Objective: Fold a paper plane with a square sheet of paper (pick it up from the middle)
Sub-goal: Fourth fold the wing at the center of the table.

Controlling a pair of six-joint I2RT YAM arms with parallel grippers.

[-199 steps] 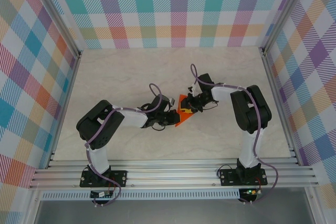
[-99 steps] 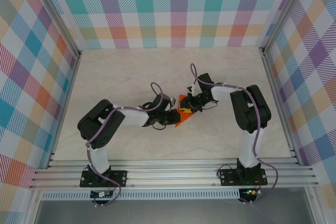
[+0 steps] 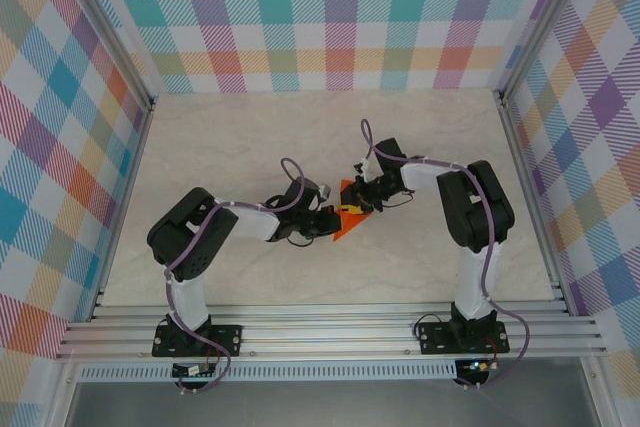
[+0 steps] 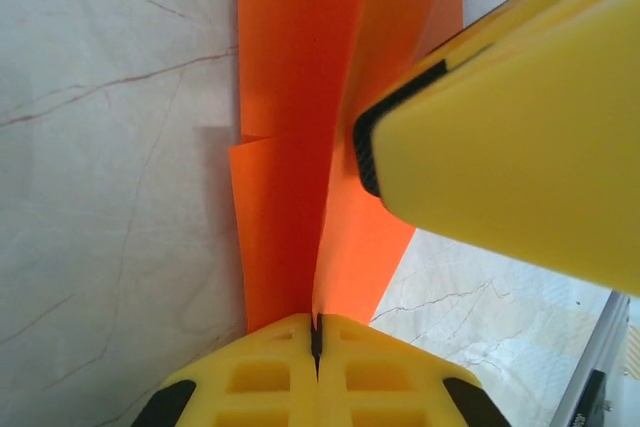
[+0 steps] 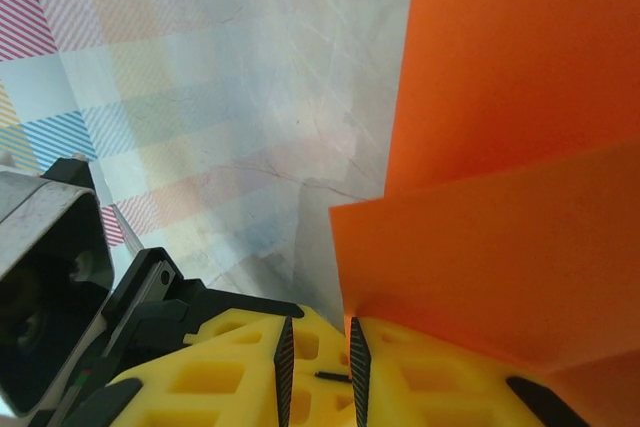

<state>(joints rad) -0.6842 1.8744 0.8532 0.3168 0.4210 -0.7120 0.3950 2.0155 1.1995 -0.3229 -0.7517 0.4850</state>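
Note:
The square sheet of paper point(image 3: 344, 224) is bright orange and lies folded into a pointed wedge at the table's middle. From these views I cannot tell whether it has the paper plane's dart shape. My left gripper point(image 3: 328, 221) comes at it from the left. In the left wrist view that gripper point(image 4: 316, 332) is shut on an upright crease of the paper point(image 4: 285, 97). My right gripper point(image 3: 357, 203) meets the sheet from the right, and one of its yellow fingers point(image 4: 510, 147) hangs over the paper. Its jaws point(image 5: 316, 352) stand slightly apart with nothing between them. A flap of the paper point(image 5: 520, 147) rests against the right-hand finger.
Pale marble tabletop point(image 3: 250, 137) lies all round the paper. Checked walls with metal rails point(image 3: 525, 187) close in the back and both sides. The two arms' bases point(image 3: 185, 232) stand near the front rail. The left arm's dark wrist point(image 5: 60, 317) is close beside my right gripper.
The left gripper has closed fully on the paper's raised crease. The right gripper has shifted slightly to the left, its opening unchanged. The paper has barely moved.

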